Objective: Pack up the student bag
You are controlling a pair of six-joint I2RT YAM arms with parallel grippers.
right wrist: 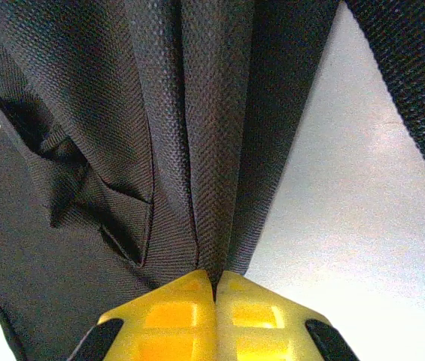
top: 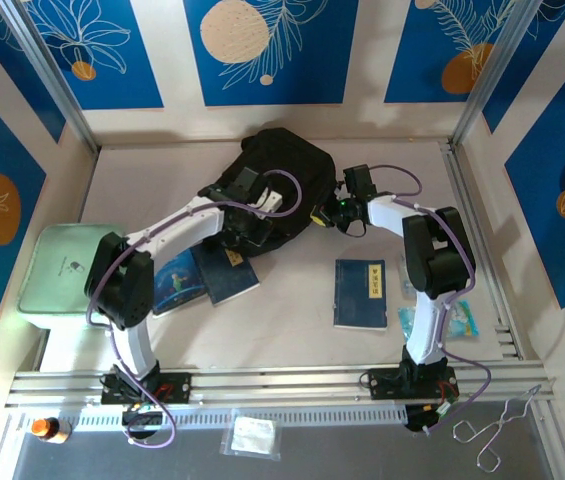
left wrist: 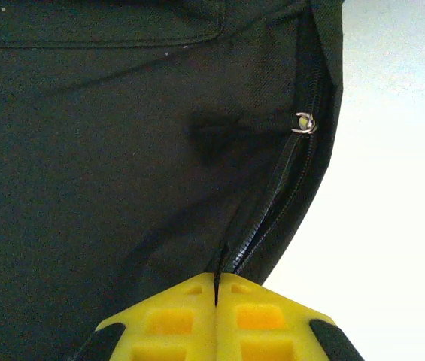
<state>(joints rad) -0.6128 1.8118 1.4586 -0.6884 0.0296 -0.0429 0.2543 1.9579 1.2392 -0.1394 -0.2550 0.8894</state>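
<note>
The student bag (top: 280,170), a black fabric backpack, lies at the middle back of the table. My left gripper (left wrist: 216,282) is shut on a thin black piece of the bag right at the zipper (left wrist: 291,177), whose metal ring (left wrist: 303,122) sits further up the seam. My right gripper (right wrist: 215,284) is shut on a fold of the bag's woven fabric (right wrist: 216,150); from above, its yellow fingertips (top: 320,214) touch the bag's right edge. The left arm's wrist (top: 258,200) rests over the bag's near side.
A dark blue book (top: 360,293) lies front right of the bag and another (top: 232,277) front left, next to a picture book (top: 176,281). A pale green tray (top: 54,272) stands at the left and a teal packet (top: 459,320) at the right.
</note>
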